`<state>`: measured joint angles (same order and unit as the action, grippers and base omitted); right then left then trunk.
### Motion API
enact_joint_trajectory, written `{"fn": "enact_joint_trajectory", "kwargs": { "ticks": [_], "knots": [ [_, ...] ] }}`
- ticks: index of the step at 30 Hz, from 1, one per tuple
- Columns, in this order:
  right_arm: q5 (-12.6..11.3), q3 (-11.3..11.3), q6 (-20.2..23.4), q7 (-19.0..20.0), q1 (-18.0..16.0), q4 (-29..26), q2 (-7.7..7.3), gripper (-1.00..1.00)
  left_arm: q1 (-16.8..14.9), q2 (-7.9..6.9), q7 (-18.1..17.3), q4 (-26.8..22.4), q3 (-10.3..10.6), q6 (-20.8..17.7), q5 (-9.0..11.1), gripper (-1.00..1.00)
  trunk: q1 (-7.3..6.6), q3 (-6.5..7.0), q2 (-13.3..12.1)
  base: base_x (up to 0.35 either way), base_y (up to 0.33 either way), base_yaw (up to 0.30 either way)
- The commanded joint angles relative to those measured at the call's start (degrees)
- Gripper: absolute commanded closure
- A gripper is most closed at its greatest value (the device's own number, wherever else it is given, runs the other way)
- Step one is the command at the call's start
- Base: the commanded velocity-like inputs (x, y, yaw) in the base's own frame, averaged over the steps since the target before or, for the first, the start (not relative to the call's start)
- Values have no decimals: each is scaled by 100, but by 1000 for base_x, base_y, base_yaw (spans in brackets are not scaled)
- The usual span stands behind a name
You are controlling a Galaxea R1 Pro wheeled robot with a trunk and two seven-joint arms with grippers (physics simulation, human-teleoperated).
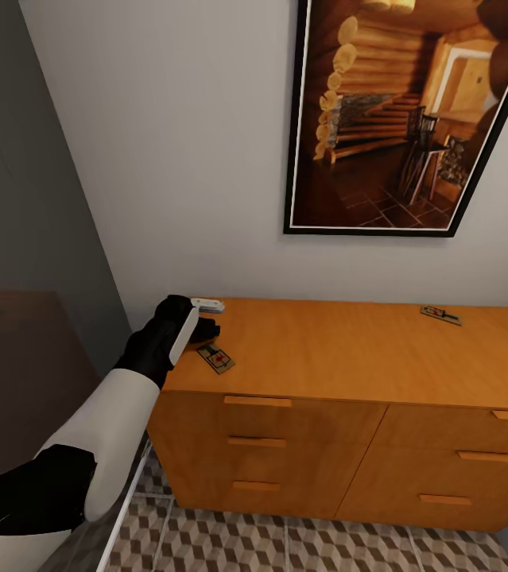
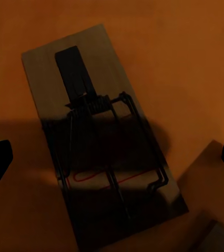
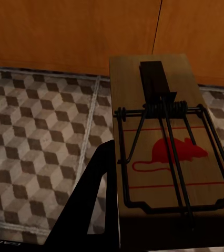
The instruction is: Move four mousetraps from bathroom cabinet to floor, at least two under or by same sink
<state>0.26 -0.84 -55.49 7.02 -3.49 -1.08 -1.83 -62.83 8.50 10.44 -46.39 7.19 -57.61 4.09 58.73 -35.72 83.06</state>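
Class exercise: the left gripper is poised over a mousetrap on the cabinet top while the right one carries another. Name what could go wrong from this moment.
1. The left gripper is open with its fingers wide of the mousetrap, which lies flat and skewed; closing may push it instead of gripping.
2. That trap sits near the cabinet corner, so a nudge could knock it off.
3. The right gripper holds the carried mousetrap by one end; it could slip onto the bathroom floor.
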Motion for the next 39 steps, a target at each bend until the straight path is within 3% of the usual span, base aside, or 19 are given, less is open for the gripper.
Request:
{"fn": "enact_joint_trajectory", "kwargs": {
  "ticks": [1, 30, 39],
  "knots": [
    [-9, -13, -14, 36, -3, 3, -1, 100, -1, -4, 46, 264, 11, -23, 24, 100, 0, -6, 2, 0, 0, 0],
    [-9, -13, 82, 36, -5, 3, 16, 100, -1, -6, 48, 192, -9, -30, 21, 100, 0, -6, 2, 0, 0, 0],
    [-9, -13, 82, 36, -3, 3, 16, 100, -1, -10, 54, -773, -11, -48, 21, 100, 0, -6, 2, 0, 0, 0]
  ]
}}
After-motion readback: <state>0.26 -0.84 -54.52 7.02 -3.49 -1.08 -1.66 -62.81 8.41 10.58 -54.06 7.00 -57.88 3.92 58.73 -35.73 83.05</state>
